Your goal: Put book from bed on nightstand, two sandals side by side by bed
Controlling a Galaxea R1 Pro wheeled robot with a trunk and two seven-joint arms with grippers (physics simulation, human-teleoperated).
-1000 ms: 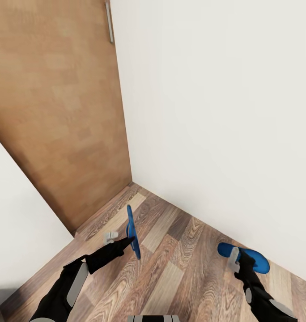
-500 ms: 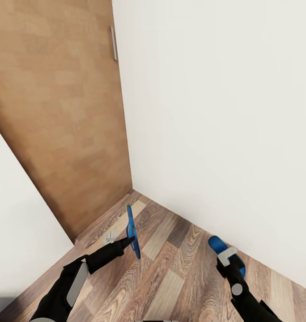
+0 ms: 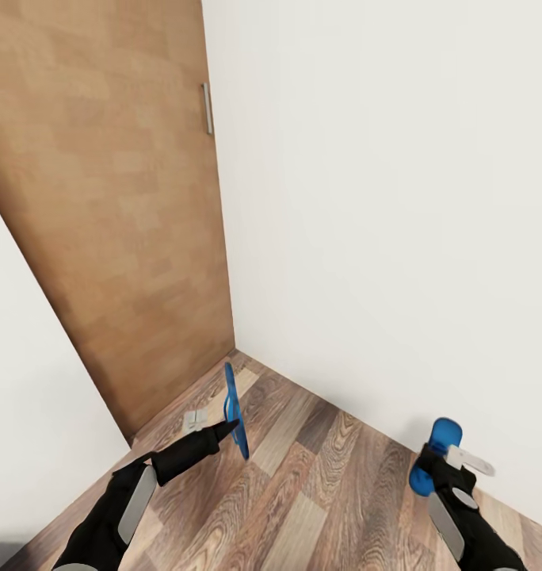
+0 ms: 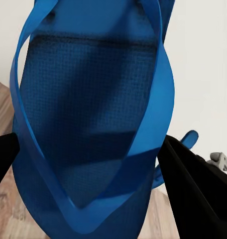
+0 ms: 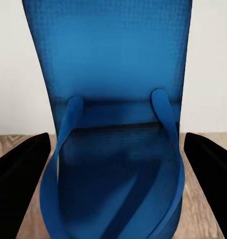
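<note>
Both bright blue sandals are held above the wood-plank floor (image 3: 303, 484). One sandal (image 3: 234, 408) stands on edge, and my left gripper (image 3: 228, 429) is shut on it; up close its sole (image 4: 93, 124) sits between the dark fingers (image 4: 198, 194). The other sandal (image 3: 436, 454) is tilted upright near the white wall, with my right gripper (image 3: 439, 469) shut on it and the gripper's white-grey part sticking out to the right. In the right wrist view this sandal (image 5: 113, 129) lies between the fingers (image 5: 19, 184). The book, bed and nightstand are out of view.
I face a room corner. A light wooden door (image 3: 104, 214) with a metal handle (image 3: 208, 109) stands at the left. A white wall (image 3: 382, 198) runs along the right, close to my right arm. Another white wall (image 3: 25, 412) is at the near left.
The right gripper has swung its sandal from lying flat to nearly upright and moved it right, closer to the wall. The camera has tilted up slightly. The left arm holds still.
</note>
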